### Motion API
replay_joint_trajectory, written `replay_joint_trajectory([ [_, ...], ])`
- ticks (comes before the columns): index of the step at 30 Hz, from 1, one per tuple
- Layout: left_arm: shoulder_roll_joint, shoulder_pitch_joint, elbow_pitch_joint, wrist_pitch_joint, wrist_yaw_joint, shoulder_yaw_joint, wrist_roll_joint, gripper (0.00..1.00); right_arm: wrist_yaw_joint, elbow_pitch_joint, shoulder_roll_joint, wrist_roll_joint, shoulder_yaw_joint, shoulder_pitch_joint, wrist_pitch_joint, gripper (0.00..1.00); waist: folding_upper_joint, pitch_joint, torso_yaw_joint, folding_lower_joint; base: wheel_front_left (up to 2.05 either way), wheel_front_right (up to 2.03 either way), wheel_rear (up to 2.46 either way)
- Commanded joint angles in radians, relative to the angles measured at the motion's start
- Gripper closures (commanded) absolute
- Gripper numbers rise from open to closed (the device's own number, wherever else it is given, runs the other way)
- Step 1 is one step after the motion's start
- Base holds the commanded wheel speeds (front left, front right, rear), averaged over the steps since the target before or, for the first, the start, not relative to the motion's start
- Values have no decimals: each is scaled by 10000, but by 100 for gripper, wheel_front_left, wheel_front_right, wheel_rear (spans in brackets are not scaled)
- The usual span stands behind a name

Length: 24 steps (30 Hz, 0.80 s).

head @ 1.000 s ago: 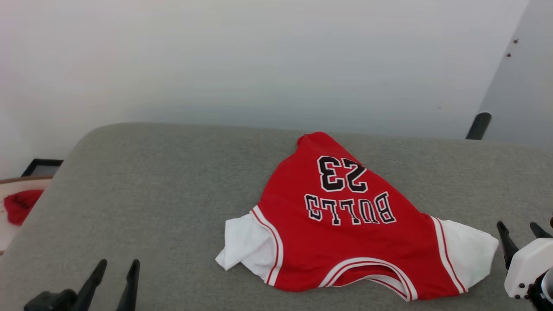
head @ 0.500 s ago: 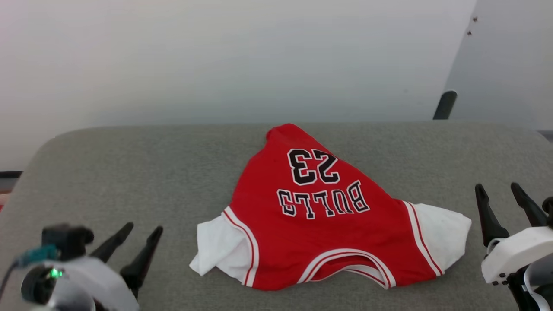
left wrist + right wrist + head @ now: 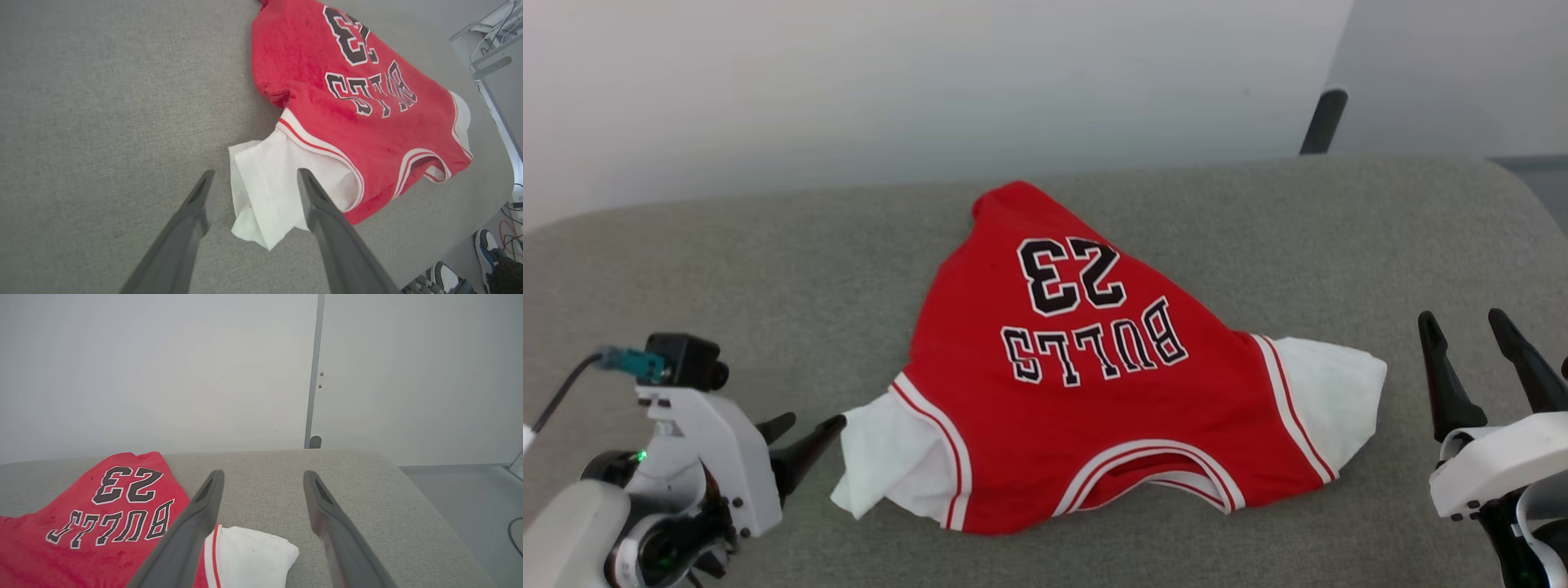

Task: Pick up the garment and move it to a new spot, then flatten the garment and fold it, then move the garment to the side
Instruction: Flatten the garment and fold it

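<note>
The jersey [image 3: 1094, 416] lies rumpled mid-pad [image 3: 727, 269], collar near, with the left gripper [image 3: 813, 423] wide at its left sleeve [image 3: 882, 457] and the right gripper [image 3: 1462, 318] wide beside its right sleeve [image 3: 1331, 400], seemingly to lift both sides.

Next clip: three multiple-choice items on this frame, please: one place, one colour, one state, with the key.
1. Which part of the garment lies nearest the left gripper? A) collar B) white sleeve C) hem
2. The lettering is: A) gold B) blue C) black, outlined white
3. The left gripper and right gripper are: A) both open B) both shut on cloth C) one shut
Key: B, sleeve lies at its fingertips; C, black letters on red; A, fingers spread in both wrist views.
</note>
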Motion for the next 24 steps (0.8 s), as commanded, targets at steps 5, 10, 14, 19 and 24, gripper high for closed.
replay_joint_trajectory([
  [5, -115, -571, 369, 588, 111, -218, -120, 0, -7, -2, 90, 61, -20, -166, -79, 0, 0, 603, -318, 0, 0, 0, 0],
  [10, -178, -902, 750, 1069, 184, -518, -6, 0, -7, 14, 138, 44, -1, -259, -121, 0, 0, 820, -366, 0, 0, 0, 0],
  [14, -241, -1086, 1080, 1346, 235, -682, 60, 0, -7, 21, 160, 34, -16, -292, -142, 0, 0, 953, -357, 0, 0, 0, 0],
  [19, -367, -1259, 1600, 1485, 212, -803, 38, 0, -7, 54, 169, 18, 24, -343, -119, 0, 0, 1096, -304, 0, 0, 0, 0],
  [24, -505, -1463, 2092, 1617, 101, -833, -100, 47, -7, 42, 136, 18, 67, -437, -85, 0, 0, 1198, -246, 0, 0, 0, 0],
])
